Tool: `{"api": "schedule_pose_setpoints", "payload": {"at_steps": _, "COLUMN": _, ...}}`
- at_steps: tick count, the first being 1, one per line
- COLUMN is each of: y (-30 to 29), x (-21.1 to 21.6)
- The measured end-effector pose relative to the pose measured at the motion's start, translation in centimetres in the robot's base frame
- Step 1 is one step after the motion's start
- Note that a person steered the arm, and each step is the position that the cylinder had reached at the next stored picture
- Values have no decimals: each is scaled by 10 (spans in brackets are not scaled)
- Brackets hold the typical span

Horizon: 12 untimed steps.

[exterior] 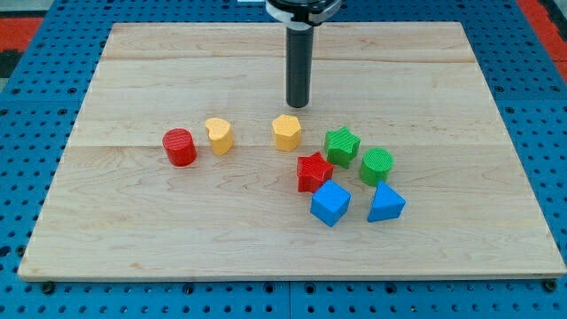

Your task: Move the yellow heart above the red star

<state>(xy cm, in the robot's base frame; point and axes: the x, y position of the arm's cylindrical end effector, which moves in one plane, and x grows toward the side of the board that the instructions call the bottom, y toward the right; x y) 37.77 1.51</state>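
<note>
The yellow heart (220,136) lies left of centre on the wooden board (177,71), just right of a red cylinder (180,147). The red star (314,171) lies right of centre, well to the right of the heart and slightly lower in the view. A yellow hexagon-like block (286,132) sits between them, up and to the left of the star. My tip (298,105) stands just above the yellow hexagon-like block without touching it, far to the right of the heart.
A green star (341,145) sits up and right of the red star and a green cylinder (376,165) to its right. A blue cube (330,203) and a blue triangular block (385,204) lie below them. Blue pegboard surrounds the board.
</note>
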Motion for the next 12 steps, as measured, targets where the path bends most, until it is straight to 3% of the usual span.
{"api": "schedule_pose_setpoints", "payload": {"at_steps": 1, "y": 20, "x": 19}}
{"api": "schedule_pose_setpoints", "payload": {"at_steps": 4, "y": -34, "x": 48}}
{"api": "schedule_pose_setpoints", "payload": {"at_steps": 5, "y": -104, "x": -22}}
{"api": "schedule_pose_setpoints", "payload": {"at_steps": 6, "y": -151, "x": 2}}
{"api": "schedule_pose_setpoints", "payload": {"at_steps": 7, "y": -145, "x": 28}}
{"api": "schedule_pose_setpoints", "payload": {"at_steps": 8, "y": -103, "x": 45}}
{"api": "schedule_pose_setpoints", "payload": {"at_steps": 9, "y": -134, "x": 48}}
{"api": "schedule_pose_setpoints", "payload": {"at_steps": 10, "y": -130, "x": 94}}
{"api": "schedule_pose_setpoints", "payload": {"at_steps": 12, "y": -96, "x": 72}}
